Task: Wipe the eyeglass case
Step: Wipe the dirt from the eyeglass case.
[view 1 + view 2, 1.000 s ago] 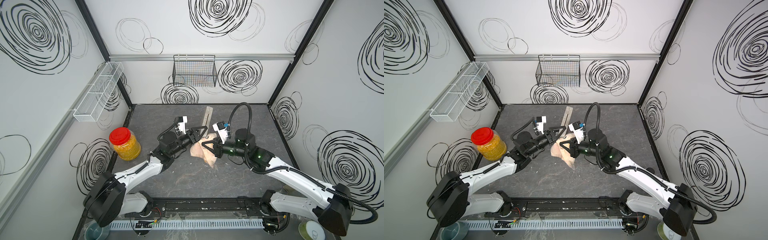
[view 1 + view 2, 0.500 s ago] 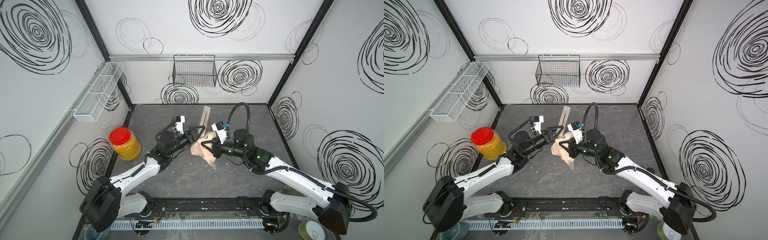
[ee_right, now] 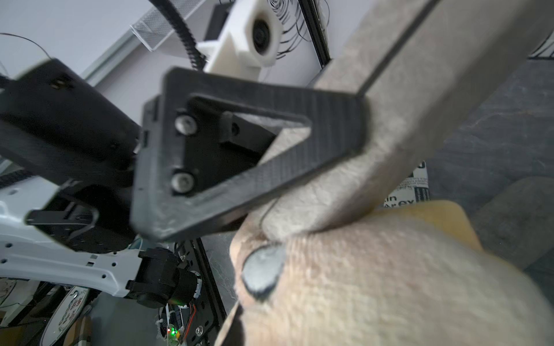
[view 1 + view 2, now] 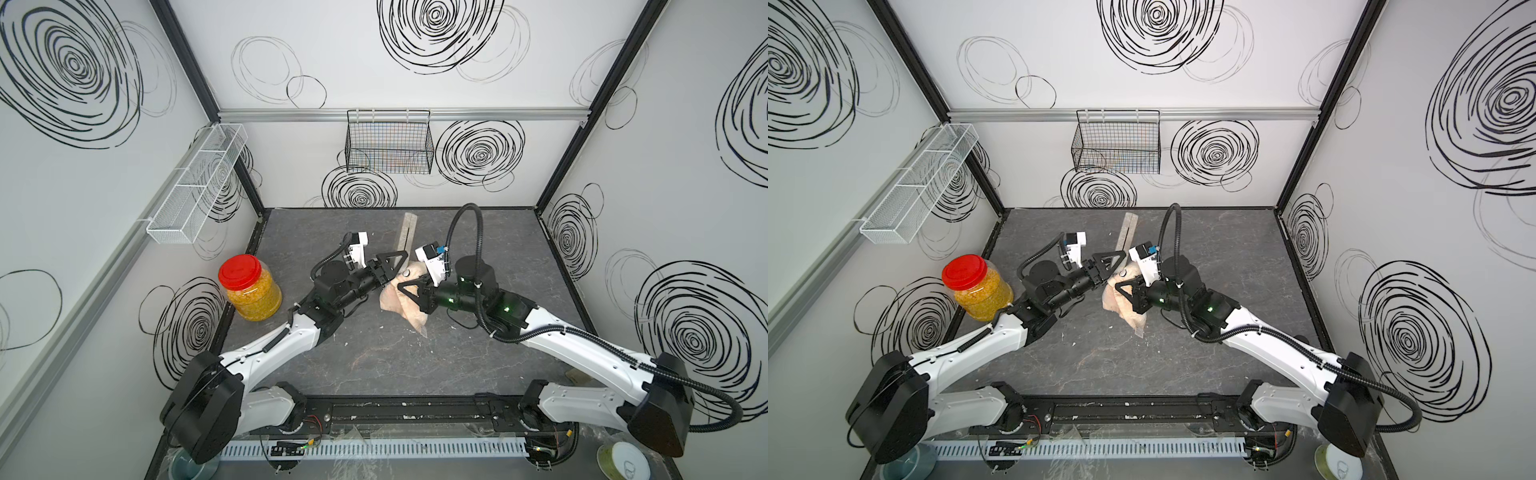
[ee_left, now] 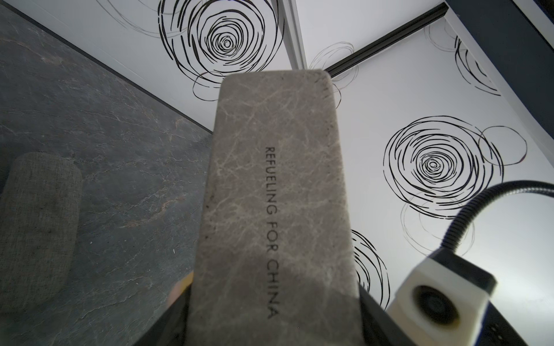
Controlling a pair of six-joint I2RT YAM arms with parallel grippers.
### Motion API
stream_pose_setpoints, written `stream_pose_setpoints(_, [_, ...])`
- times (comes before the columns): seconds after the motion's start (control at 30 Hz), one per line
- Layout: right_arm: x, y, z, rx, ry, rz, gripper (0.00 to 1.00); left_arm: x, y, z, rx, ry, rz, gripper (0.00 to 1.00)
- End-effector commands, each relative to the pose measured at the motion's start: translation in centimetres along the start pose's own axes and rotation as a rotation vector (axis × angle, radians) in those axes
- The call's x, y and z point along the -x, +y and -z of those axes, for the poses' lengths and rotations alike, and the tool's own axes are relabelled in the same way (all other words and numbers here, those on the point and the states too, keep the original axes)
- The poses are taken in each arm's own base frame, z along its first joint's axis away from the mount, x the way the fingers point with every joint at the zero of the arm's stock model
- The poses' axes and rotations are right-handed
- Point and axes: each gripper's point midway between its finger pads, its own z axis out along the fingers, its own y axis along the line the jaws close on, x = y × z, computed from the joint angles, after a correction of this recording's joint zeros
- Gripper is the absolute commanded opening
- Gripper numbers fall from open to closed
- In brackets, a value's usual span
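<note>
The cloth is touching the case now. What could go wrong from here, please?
1. The left gripper clamps the grey marbled eyeglass case at one end only; pressure from the beige fuzzy cloth may twist it loose.
2. The right gripper, shut on that cloth, works right beside the left gripper's black finger; they might collide.

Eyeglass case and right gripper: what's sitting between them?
The cloth. The right gripper is shut on it, and the right wrist view shows it bunched against one end of the eyeglass case.
</note>
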Motion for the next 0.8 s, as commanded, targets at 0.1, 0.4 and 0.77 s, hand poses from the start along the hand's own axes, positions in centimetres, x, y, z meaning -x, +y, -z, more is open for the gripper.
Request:
stream_pose_setpoints(0.1, [2.2,-0.6,1.2,-0.071,-0.085,0.046,0.03,0.8,-5.2,0.4,-0.160,-0.011,-0.078,0.55])
stream_pose_setpoints(0.4, [4.4,3.8,4.2,0.131,-0.222,0.106,0.04,0.9,-5.2,0.0,-0.170,-0.011,-0.061,0.55])
stream_pose_setpoints(0.77, [1.1,-0.8,0.9,-0.078,-0.107,0.035,0.03,1.2,-6.3,1.3,-0.179,-0.025,-0.041,0.54])
